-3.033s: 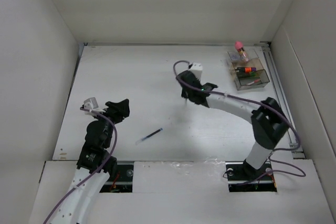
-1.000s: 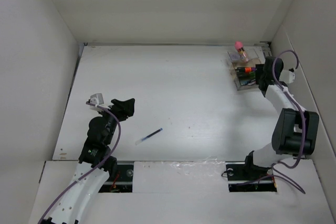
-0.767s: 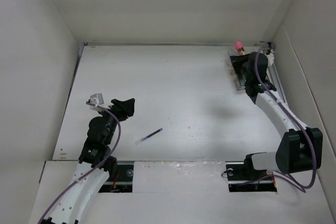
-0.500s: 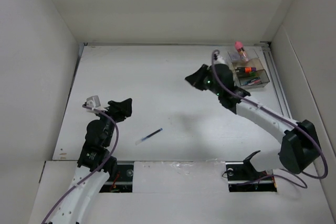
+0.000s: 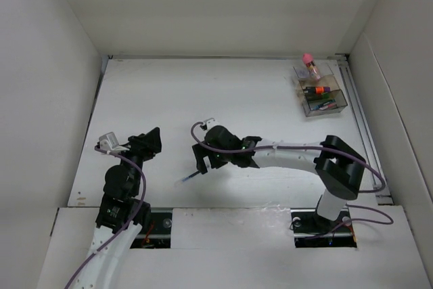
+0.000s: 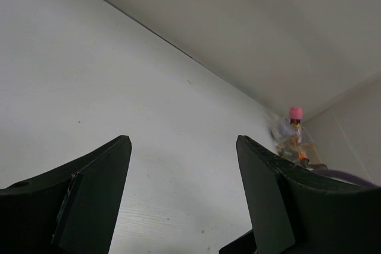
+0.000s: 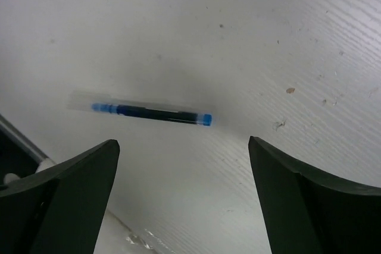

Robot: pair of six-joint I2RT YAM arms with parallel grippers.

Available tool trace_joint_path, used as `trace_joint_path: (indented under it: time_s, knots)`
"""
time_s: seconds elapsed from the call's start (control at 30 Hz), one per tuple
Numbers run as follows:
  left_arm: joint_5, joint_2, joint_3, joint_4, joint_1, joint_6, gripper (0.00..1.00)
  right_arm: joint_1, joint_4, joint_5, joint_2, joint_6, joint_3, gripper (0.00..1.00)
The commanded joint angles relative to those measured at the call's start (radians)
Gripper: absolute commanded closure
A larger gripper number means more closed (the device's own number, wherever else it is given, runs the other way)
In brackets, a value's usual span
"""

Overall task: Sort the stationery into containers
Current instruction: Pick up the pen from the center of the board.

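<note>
A thin dark-blue pen [image 5: 189,177] lies on the white table near the front, also plain in the right wrist view [image 7: 149,112]. My right gripper [image 5: 201,158] [image 7: 183,144] hovers just above and beside it, jaws wide open and empty. My left gripper [image 5: 150,141] [image 6: 181,141] stands to the left of the pen, open with nothing between its fingers. The smoky-grey organiser [image 5: 338,103] sits at the back right with an orange-ended highlighter [image 5: 315,89] in it. The pink-topped jar [image 5: 308,63] [image 6: 294,117] stands at its far end.
White walls close in the table on the left, back and right. A metal rail [image 5: 365,133] runs along the right edge. Purple cables [image 5: 298,147] trail along both arms.
My right arm has swung from the organiser at the back right across to the front middle, over the pen, and its jaws have opened wide. The left arm has shifted slightly left.
</note>
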Motion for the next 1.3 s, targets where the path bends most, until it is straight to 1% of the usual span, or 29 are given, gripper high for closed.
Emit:
trace_joint_path:
  time_s: [0.0, 0.03, 0.27, 0.37, 0.7, 0.97, 1.1, 1.2, 1.27]
  knots:
    - [-0.033, -0.007, 0.030, 0.002, -0.005, -0.003, 0.32, 0.036, -0.056, 0.088, 0.033, -0.058, 0.065, 0.04]
    - [-0.033, -0.007, 0.030, 0.002, -0.005, -0.003, 0.32, 0.050, -0.056, 0.101, 0.061, -0.058, 0.075, 0.03]
    - [-0.043, -0.016, 0.030, -0.007, -0.005, -0.012, 0.32, 0.101, -0.078, 0.148, 0.164, -0.085, 0.121, 0.03]
    - [-0.043, -0.016, 0.030, -0.007, -0.005, -0.012, 0.32, 0.122, -0.101, 0.203, 0.200, -0.094, 0.166, 0.03]
    - [-0.061, -0.034, 0.030, -0.016, -0.005, -0.012, 0.32, 0.142, -0.133, 0.328, 0.311, -0.113, 0.235, 0.04]
    - [-0.061, -0.034, 0.030, -0.016, -0.005, -0.012, 0.32, 0.151, -0.112, 0.337, 0.340, -0.144, 0.255, 0.04]
    - [-0.061, -0.034, 0.030, -0.025, -0.005, -0.012, 0.32, 0.151, -0.087, 0.277, 0.351, -0.164, 0.267, 0.04]
    - [-0.061, -0.034, 0.030, -0.025, -0.005, -0.012, 0.32, 0.151, -0.087, 0.248, 0.351, -0.164, 0.267, 0.06]
    - [-0.061, -0.034, 0.030, -0.025, -0.005, -0.012, 0.32, 0.151, -0.087, 0.234, 0.351, -0.164, 0.255, 0.10]
